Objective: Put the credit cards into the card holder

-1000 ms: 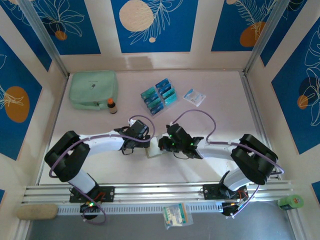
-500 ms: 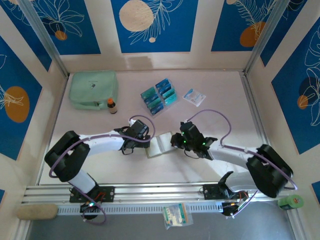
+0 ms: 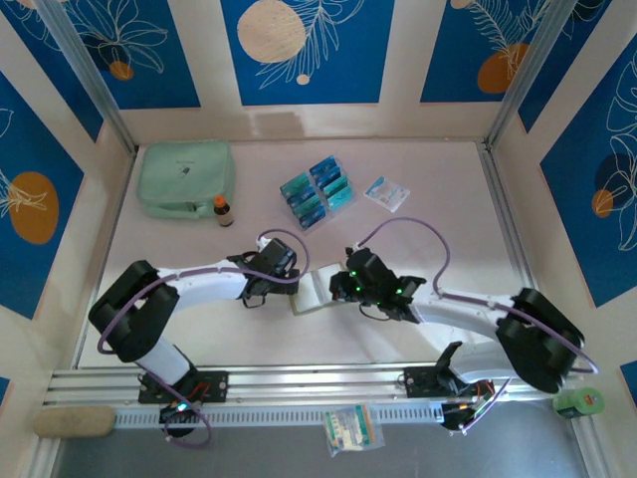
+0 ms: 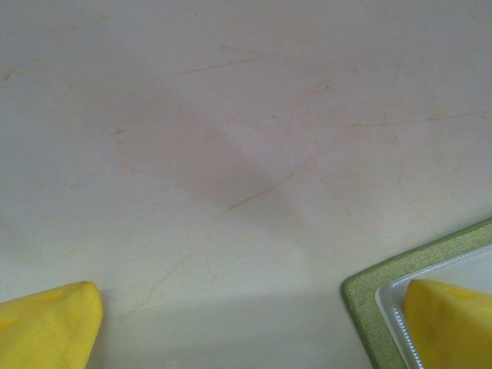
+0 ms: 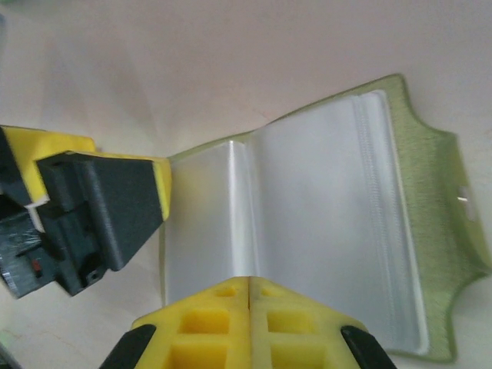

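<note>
Pale table [image 3: 438,199]: card holder [image 5: 338,223] lies open btwn L gripper [image 4: 246,323] (wide, empty) & R gripper [image 5: 250,280] (shut, tips over pocket); prob. pinning step; next: fetch credit cards [image 3: 317,192] beyond both

The small olive-green folding fabric card holder [image 3: 317,292] lies opened flat near the middle of the pale table [image 3: 428,234]. The left gripper [image 3: 283,286] sits at its left edge, with one yellow finger [image 4: 450,323] over a corner. The right gripper [image 3: 338,290] reaches over it from the right. Further back, from left to right, are a large mint-green zip pouch [image 3: 184,177], a small brown bottle [image 3: 223,210] just beside it, the teal and blue credit cards [image 3: 317,191] in a clear plastic tiered stand [image 3: 304,215], and a white-and-blue flat packet [image 3: 386,193].
</note>
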Motion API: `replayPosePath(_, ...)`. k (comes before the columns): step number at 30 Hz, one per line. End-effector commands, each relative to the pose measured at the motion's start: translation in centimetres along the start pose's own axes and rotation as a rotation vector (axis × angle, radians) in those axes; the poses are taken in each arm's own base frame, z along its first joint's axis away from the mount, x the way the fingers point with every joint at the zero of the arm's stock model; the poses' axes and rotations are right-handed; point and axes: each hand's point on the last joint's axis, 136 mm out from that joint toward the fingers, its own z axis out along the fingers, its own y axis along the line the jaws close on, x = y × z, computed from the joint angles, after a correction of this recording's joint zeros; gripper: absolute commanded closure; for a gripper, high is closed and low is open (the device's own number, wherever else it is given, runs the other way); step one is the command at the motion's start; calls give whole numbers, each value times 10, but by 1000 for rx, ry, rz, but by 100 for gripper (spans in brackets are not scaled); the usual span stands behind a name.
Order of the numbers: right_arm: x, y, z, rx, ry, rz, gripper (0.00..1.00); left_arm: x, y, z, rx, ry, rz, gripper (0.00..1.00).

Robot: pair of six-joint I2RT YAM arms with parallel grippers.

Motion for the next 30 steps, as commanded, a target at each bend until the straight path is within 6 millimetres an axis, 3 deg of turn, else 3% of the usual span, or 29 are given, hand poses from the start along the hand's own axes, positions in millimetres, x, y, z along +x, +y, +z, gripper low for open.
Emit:
replayPosePath(1,-3,21,13,-56,8,-27,100,-8,-2,-5,-9,-17,29,0)
replayPosePath(10,18,24,51,-48,94,-19,100,-18,-3,-14,0,-40,26,0)
replayPosePath(21,33,27,71,-3,100,71,100,-44,-18,-33,74,-54,-41,0)
replayPosePath(30,37,24,77,43,39,178,100,-17,-22,-31,176,-1,-309,0)
